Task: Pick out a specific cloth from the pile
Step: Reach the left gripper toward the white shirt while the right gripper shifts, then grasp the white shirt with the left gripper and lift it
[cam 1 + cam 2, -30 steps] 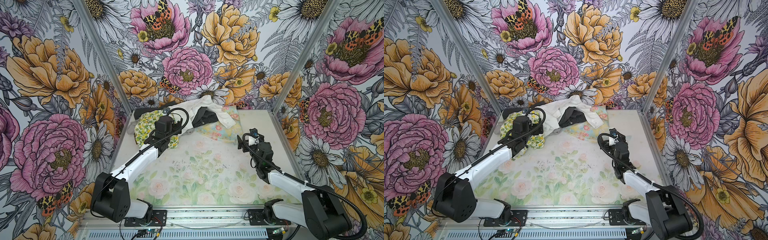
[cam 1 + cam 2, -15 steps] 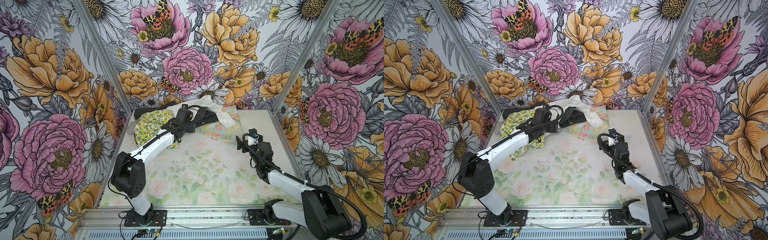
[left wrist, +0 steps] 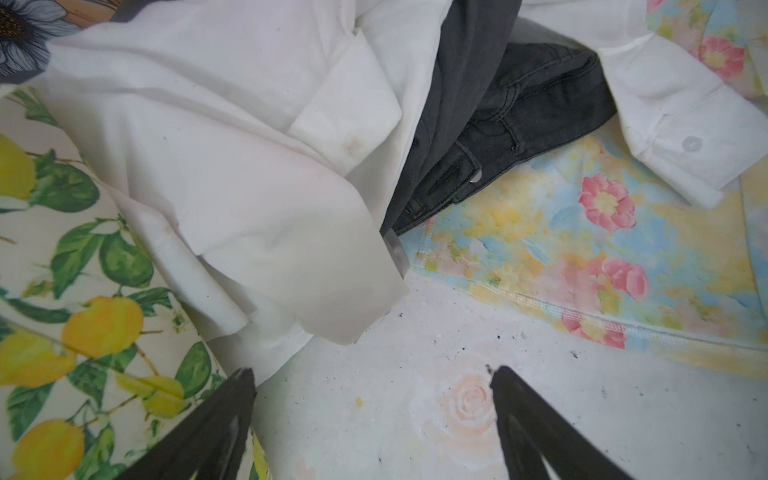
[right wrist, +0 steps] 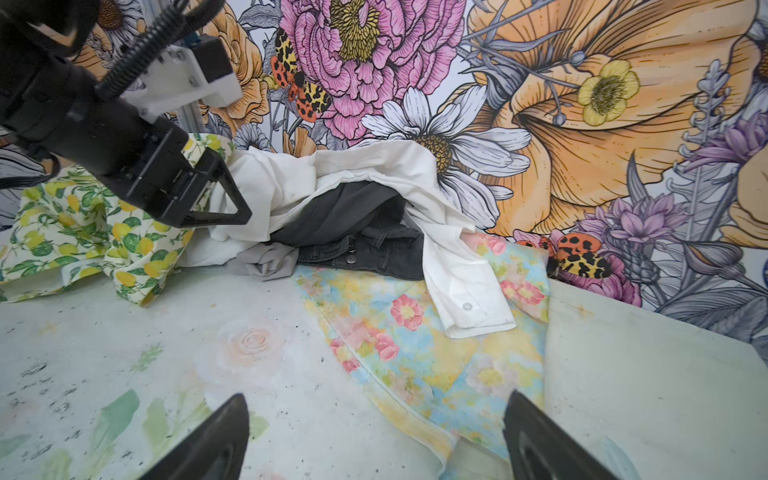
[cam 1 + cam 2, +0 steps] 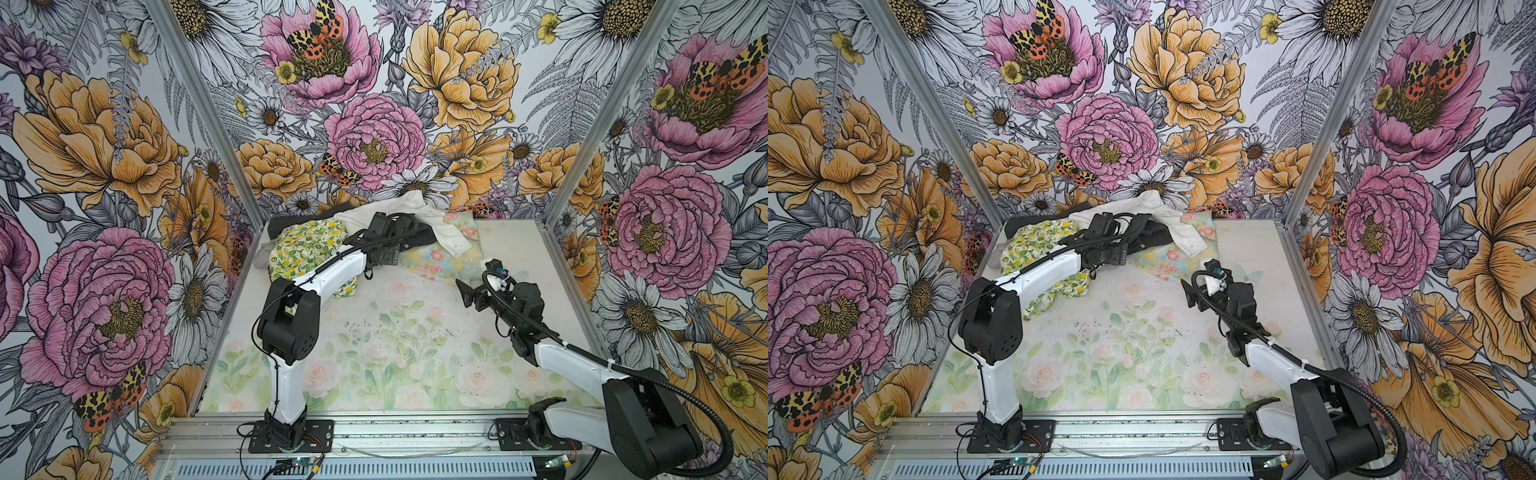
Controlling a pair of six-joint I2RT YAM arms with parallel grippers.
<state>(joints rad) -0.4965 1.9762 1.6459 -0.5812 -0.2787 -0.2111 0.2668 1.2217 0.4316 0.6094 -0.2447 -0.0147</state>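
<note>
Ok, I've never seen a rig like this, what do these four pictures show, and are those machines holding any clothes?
Those are two robot arms, the left arm and the right arm, each ending in a two-fingered gripper. The two wide pictures come from a twin camera overhead; the two close-ups come from a camera on each wrist. At the back of the table lie a white shirt, a dark grey garment, a lemon-print cloth and a pastel floral cloth. The left gripper is open just short of the shirt's edge; the right gripper is open over the table. Neither holds anything.
</note>
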